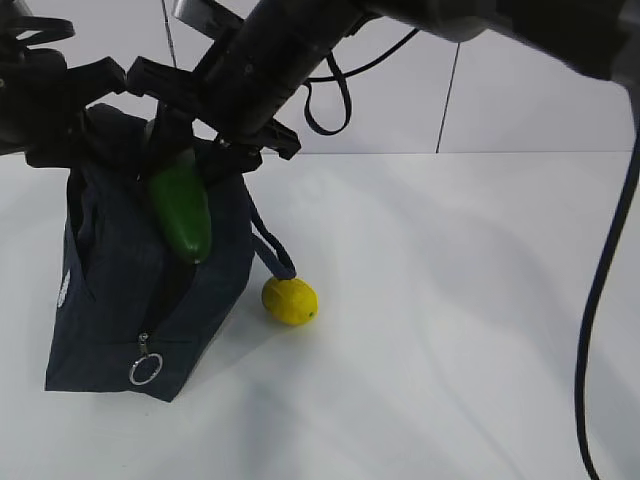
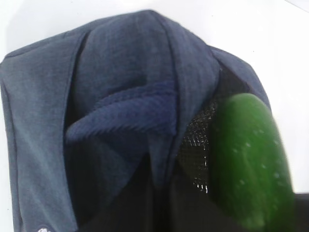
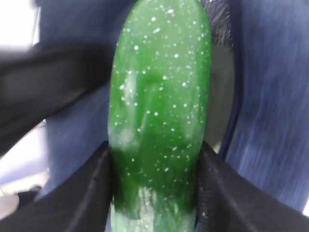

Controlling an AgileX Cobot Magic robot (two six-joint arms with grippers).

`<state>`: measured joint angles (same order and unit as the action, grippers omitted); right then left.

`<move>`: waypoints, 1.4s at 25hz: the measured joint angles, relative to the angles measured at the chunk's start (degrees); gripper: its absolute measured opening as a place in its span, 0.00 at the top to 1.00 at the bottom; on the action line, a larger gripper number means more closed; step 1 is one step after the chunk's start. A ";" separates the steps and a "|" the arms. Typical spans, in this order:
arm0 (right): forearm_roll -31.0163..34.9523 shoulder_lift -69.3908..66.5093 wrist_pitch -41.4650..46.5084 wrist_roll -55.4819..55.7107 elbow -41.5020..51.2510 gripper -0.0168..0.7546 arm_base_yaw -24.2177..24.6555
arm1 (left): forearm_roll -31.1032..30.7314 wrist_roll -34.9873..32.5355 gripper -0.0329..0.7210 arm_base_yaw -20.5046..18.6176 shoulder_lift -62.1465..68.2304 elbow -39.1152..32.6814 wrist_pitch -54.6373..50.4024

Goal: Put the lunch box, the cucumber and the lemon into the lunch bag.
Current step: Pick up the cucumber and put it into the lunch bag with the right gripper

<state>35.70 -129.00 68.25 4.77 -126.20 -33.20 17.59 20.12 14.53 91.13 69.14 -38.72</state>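
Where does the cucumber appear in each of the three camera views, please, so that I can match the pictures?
Exterior view: the cucumber hangs upper left, tip down, against the lunch bag's open top.
Left wrist view: blurred green mass at the lower right edge, beside the bag's black mesh.
Right wrist view: fills the centre, clamped between the right gripper's fingers.
Shared landmark: the navy bag fabric beside the cucumber in all three.

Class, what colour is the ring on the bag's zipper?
Silvery metal; the ring shows best in the exterior view.
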 joint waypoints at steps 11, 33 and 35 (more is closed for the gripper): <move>4.97 -5.20 -4.36 -1.66 0.00 0.49 -0.04 | 0.10 0.00 0.97 0.00 0.00 0.00 0.03; 2.48 -5.84 2.39 -4.77 -15.47 0.29 4.00 | 0.10 0.00 0.97 0.00 0.00 0.00 0.25; -1.55 -5.01 2.76 -4.77 -15.62 0.29 4.63 | 0.10 0.00 0.97 0.00 0.02 0.00 0.36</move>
<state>34.15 -134.01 71.01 0.00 -141.81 -28.57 17.69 20.12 14.53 91.15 69.14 -38.36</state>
